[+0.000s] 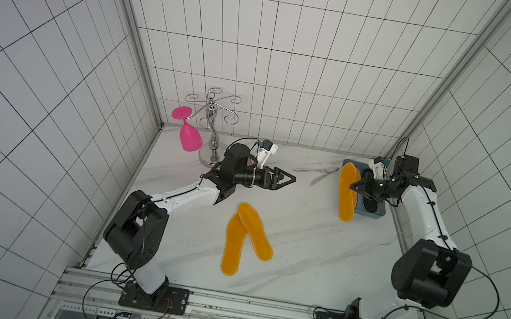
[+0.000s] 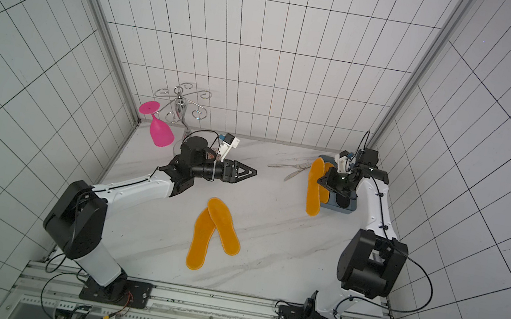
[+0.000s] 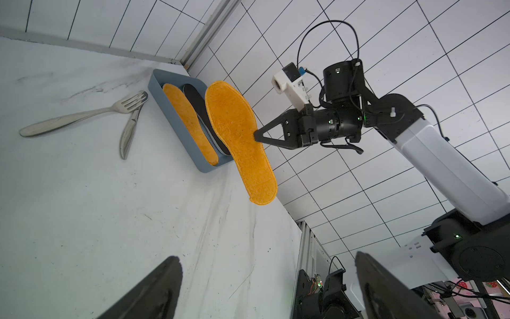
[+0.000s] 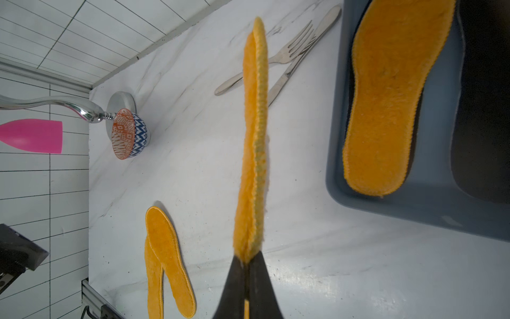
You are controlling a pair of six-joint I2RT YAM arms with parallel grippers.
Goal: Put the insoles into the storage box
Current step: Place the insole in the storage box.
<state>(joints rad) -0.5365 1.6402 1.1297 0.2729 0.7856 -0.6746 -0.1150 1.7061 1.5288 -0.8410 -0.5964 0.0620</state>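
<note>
You have nothing to read here. No lettering, label, brand or number can be made out on any insole, on the box or on the arms. The marks on the bowl are only pattern, not writing.
</note>
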